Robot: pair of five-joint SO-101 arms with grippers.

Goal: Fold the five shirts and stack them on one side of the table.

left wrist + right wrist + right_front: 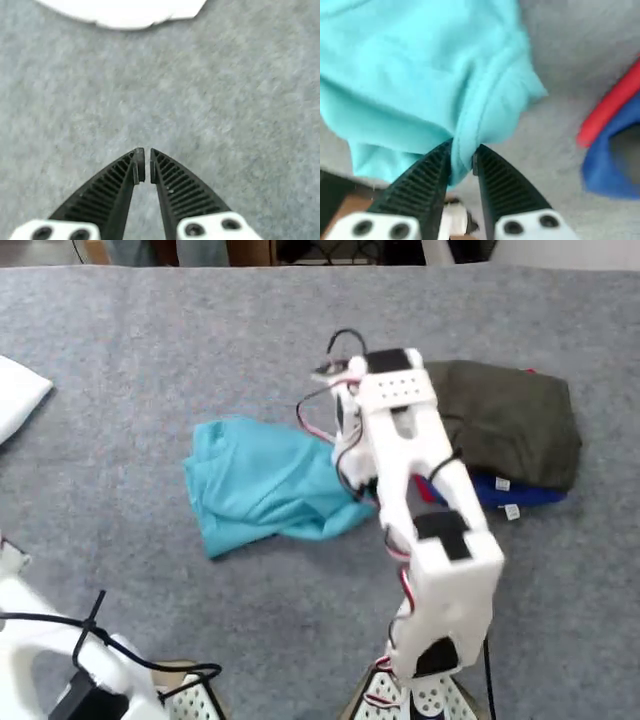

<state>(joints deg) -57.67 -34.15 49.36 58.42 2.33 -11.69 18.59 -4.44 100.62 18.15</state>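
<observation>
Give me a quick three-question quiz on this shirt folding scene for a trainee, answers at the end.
1. True or false: the right gripper is shut on the teal shirt.
2. Which shirt lies on top of the stack? A) red B) olive C) white
3. Fill in: the left gripper hangs shut over the bare ____.
Key: 1 true; 2 B, the olive shirt; 3 table.
</observation>
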